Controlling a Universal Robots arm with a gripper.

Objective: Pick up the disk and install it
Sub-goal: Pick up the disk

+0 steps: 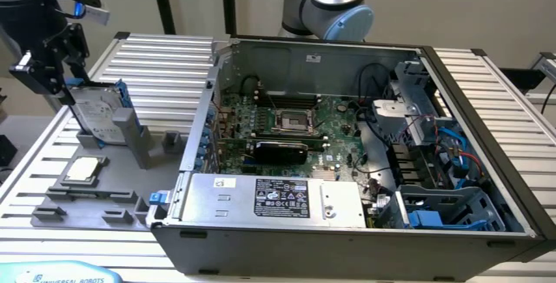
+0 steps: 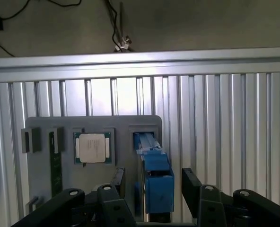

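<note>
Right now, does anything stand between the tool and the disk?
Nothing visible does. The open tool hangs over the disk, which stands upright in the grey fixture. The tool straddles the disk's blue carrier without touching it.

Ribbed metal table (image 1: 165, 55) bears a grey fixture (image 1: 104, 198) and open computer case (image 1: 347, 247).

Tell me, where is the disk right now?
The disk stands on edge in the grey holder tray at the exterior view's left, outside the computer case, near the CPU chip.
</note>
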